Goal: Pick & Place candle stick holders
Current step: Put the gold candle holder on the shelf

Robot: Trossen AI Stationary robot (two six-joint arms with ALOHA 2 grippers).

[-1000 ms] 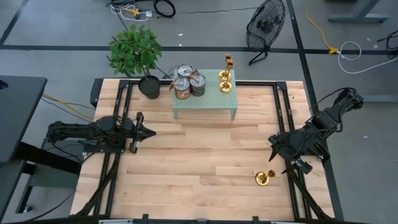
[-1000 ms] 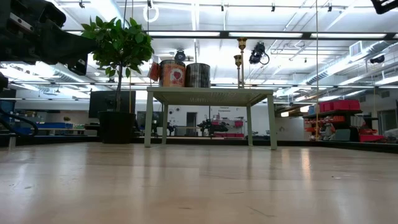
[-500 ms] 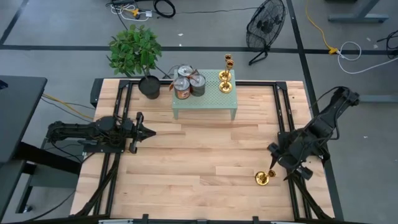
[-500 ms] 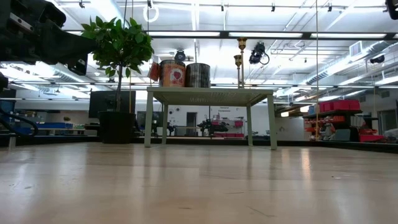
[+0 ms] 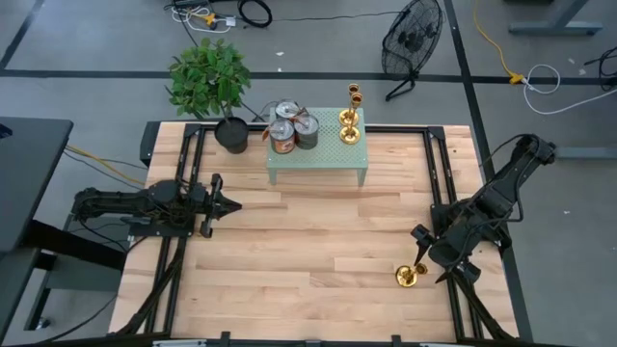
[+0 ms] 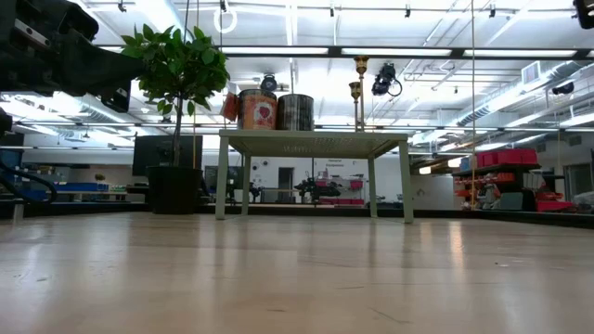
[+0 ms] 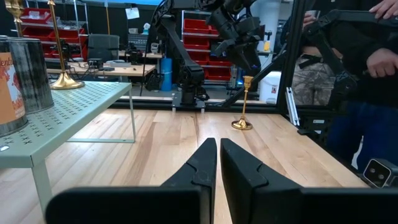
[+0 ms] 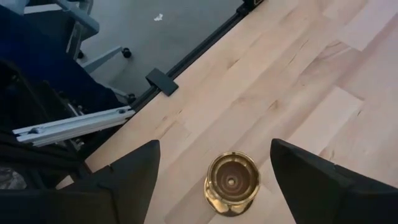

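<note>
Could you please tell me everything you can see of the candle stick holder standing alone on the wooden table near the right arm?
The lone candle stick holder is shiny gold: round flared base, thin stem, small empty cup top. It stands upright on the bare wooden table, near its front right corner. The right gripper hangs open directly above it, fingers either side, not touching.

You can read some text here; the round copper-sided tin [image 7: 13, 81], left of frame, shows part of a word, about '…entin…'

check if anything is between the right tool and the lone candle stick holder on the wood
Nothing visible is. The right tool is open directly above the candle stick holder, whose cup shows in the gap between the fingers. The wood around the holder looks bare.
</note>
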